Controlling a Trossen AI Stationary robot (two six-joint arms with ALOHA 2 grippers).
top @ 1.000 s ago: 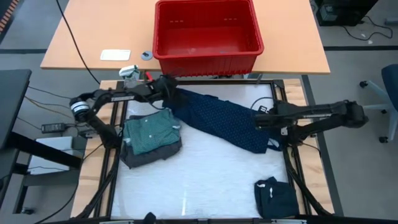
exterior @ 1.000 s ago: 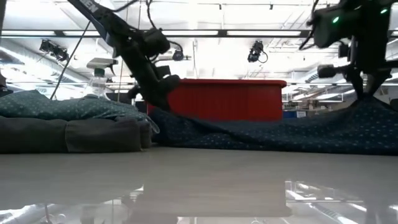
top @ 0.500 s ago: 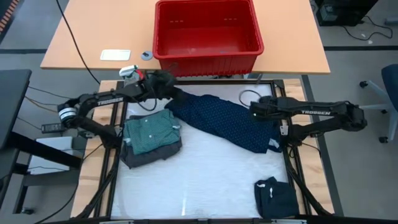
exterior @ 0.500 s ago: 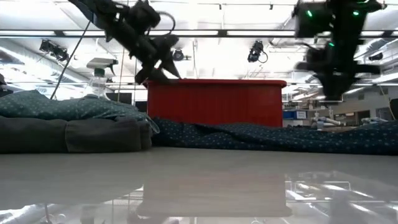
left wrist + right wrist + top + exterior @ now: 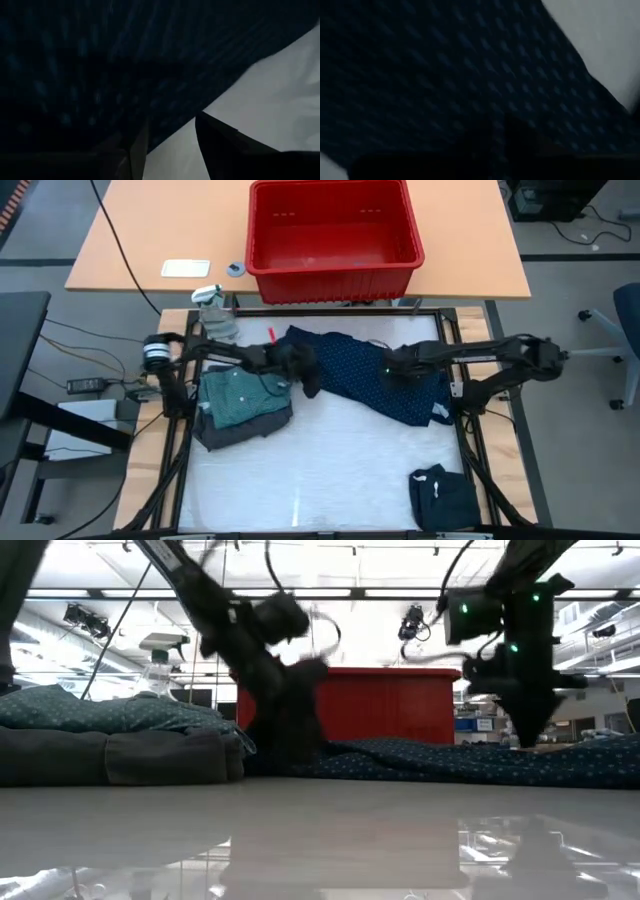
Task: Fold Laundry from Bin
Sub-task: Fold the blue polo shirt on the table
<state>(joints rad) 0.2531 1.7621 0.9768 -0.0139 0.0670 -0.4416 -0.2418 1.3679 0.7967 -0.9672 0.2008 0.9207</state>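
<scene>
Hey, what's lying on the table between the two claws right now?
In the high view, the navy dotted garment spreads across the stretch between the left claw and the right claw; both sit over its cloth.

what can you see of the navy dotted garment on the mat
The navy dotted garment is soft dark blue cloth with small pale dots, spread flat and rumpled on the white mat, running slantwise from near the red bin toward the mat's right edge. The left gripper is at its left end, the right gripper over its middle. Whether either grips the cloth is unclear.
</scene>
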